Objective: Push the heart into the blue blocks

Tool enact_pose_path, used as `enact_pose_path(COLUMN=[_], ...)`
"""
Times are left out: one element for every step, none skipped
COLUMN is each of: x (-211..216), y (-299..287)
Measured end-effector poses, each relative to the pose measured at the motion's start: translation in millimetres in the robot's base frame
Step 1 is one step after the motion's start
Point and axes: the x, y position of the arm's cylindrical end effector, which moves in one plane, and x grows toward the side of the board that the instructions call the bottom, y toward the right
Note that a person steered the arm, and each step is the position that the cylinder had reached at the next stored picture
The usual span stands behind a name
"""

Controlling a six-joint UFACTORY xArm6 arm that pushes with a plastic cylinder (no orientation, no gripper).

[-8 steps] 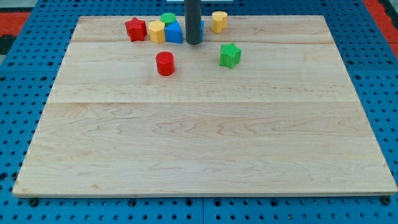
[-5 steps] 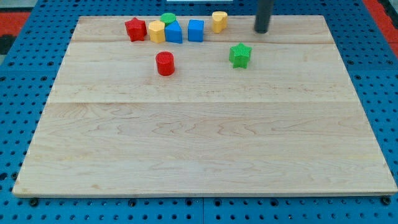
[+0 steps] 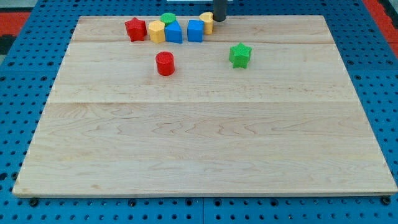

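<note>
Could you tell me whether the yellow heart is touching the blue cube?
Touching, it seems: the heart abuts the blue cube, with my tip at its right.

Found a row along the top edge of the board [image 3: 186, 155], running nine to three o'clock: red star [image 3: 135, 29], yellow block [image 3: 156, 31], blue block [image 3: 174, 33], blue cube [image 3: 196, 30], yellow heart [image 3: 206, 23]. Found my tip [image 3: 219, 20] just at the heart's three o'clock. Found the green cylinder [image 3: 168, 18] at the blue block's twelve o'clock, the red cylinder [image 3: 165, 63] apart at its six o'clock, and the green star [image 3: 239, 55] at the heart's four o'clock.

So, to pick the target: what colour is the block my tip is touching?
Yellow, beside the blue cube; tip. Camera view.
</note>
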Motion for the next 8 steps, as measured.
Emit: enact_pose_path(x=[9.1,-2.6,-5.8,-4.5,-4.2,-4.4,-4.7,-4.8], y=[0.0,9.5,-9.1,-48.0,-55.3,-90.8,-100.5,-100.5])
